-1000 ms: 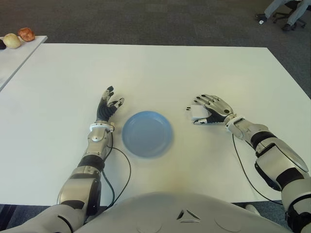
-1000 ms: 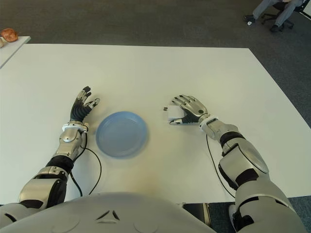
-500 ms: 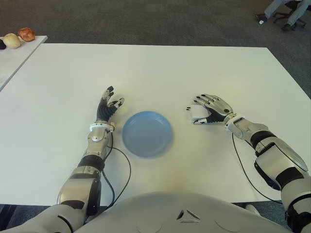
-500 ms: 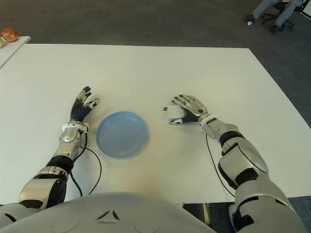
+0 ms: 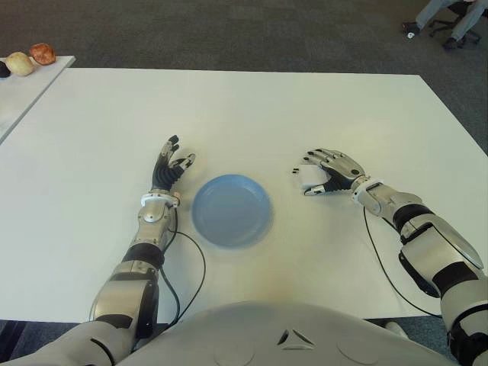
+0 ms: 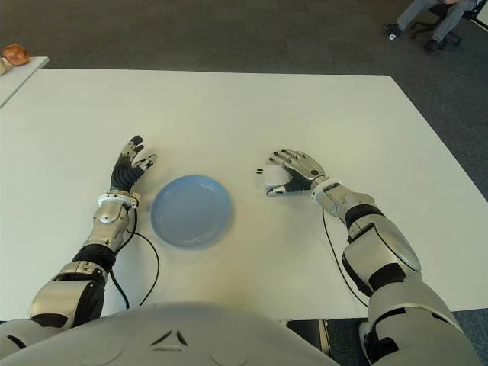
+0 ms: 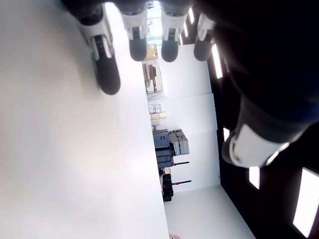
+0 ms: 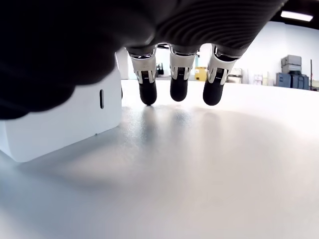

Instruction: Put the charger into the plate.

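The table (image 5: 252, 107) is a smooth, matt white surface, and the blue plate (image 5: 231, 210) looks like matt plastic. The white charger (image 8: 60, 117) seems smooth, slightly satin plastic, though it shows only partly under the right hand (image 5: 332, 172), whose fingers (image 8: 179, 82) pair silvery metal-looking joints with black rubbery tips.

White table (image 5: 229, 107) on dark grey carpet (image 5: 229, 34), office chair (image 5: 450, 15) far right.

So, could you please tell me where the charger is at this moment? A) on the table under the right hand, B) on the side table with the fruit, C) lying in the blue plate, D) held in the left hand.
A: the white charger sits on the table beneath the right hand, whose fingers arch over it unclosed; the blue plate holds nothing.
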